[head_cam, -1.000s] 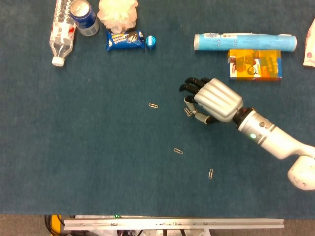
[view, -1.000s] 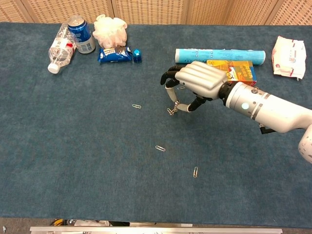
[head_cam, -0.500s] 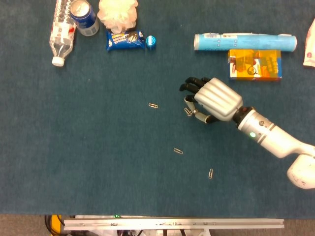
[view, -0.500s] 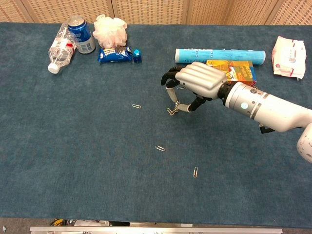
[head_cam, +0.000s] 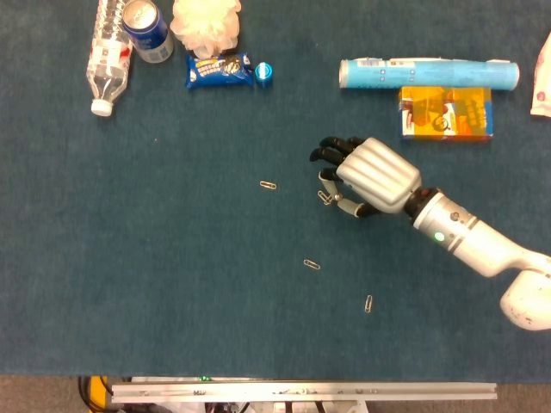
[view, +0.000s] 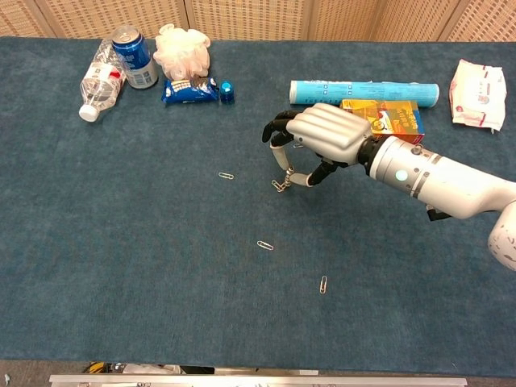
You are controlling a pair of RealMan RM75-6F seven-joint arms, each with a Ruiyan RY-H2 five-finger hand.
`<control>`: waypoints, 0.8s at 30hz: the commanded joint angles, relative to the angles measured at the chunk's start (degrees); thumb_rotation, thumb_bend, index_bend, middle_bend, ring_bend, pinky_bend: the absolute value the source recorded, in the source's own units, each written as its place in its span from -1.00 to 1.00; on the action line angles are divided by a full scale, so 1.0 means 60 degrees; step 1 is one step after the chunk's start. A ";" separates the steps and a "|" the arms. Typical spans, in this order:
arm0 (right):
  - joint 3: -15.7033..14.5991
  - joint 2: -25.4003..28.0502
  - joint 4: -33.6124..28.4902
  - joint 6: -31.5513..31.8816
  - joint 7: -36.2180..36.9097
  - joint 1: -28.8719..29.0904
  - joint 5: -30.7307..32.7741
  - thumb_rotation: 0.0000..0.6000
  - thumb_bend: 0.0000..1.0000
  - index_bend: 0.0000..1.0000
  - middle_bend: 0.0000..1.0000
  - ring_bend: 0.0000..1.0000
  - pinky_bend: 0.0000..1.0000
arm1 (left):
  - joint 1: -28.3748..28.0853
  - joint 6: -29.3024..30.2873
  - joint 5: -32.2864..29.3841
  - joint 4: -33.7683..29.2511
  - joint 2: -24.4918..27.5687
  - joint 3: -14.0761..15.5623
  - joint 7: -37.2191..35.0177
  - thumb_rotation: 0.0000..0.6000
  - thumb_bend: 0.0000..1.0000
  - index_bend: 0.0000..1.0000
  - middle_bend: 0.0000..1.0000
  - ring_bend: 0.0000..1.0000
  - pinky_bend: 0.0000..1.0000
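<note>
My right hand (head_cam: 370,176) (view: 322,141) hovers over the middle of the blue table (head_cam: 172,258), reaching in from the right. Its thumb and a fingertip pinch a short chain of metal paperclips (head_cam: 325,197) (view: 279,185), which dangles just at the cloth; the other fingers are curled over it. Four more paperclips lie loose: one to the left (head_cam: 269,185) (view: 226,175), one below (head_cam: 311,264) (view: 264,245), one nearer the front edge (head_cam: 368,303) (view: 323,284), one beneath the hand. My left hand appears in neither view.
At the back left lie a plastic bottle (head_cam: 108,53), a blue can (head_cam: 145,27), a white bath puff (head_cam: 205,21), a blue biscuit packet (head_cam: 220,70) and a blue cap (head_cam: 264,72). Back right: a light-blue tube (head_cam: 428,73), an orange box (head_cam: 446,112), a white packet (view: 477,82).
My right hand has shifted slightly to the left, and the pinched chain has moved along with it. The loose paperclips have stayed where they were.
</note>
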 commanded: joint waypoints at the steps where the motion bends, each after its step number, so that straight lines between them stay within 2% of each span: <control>1: -0.0019 0.0032 -0.0014 0.0034 -0.0011 -0.0016 -0.0005 1.00 -0.40 0.18 -0.46 -0.66 -0.26 | 0.0000 -0.0007 0.0001 0.0008 -0.0003 0.0002 0.0008 1.00 -0.91 -0.38 -0.31 -0.35 -0.09; 12: -0.0157 0.0792 -0.0565 0.0573 -0.0434 -0.0369 -0.0065 1.00 -0.40 0.18 -0.46 -0.66 -0.26 | -0.0025 -0.0040 0.0002 0.0006 -0.0033 -0.0004 0.0127 1.00 -0.91 -0.38 -0.31 -0.35 -0.09; 24: -0.0593 0.1683 -0.0905 0.1137 -0.1000 -0.1079 -0.0106 1.00 -0.40 0.18 -0.46 -0.66 -0.26 | -0.0148 -0.0170 0.0133 -0.0001 -0.0089 0.0032 0.0318 1.00 -0.91 -0.38 -0.31 -0.34 -0.09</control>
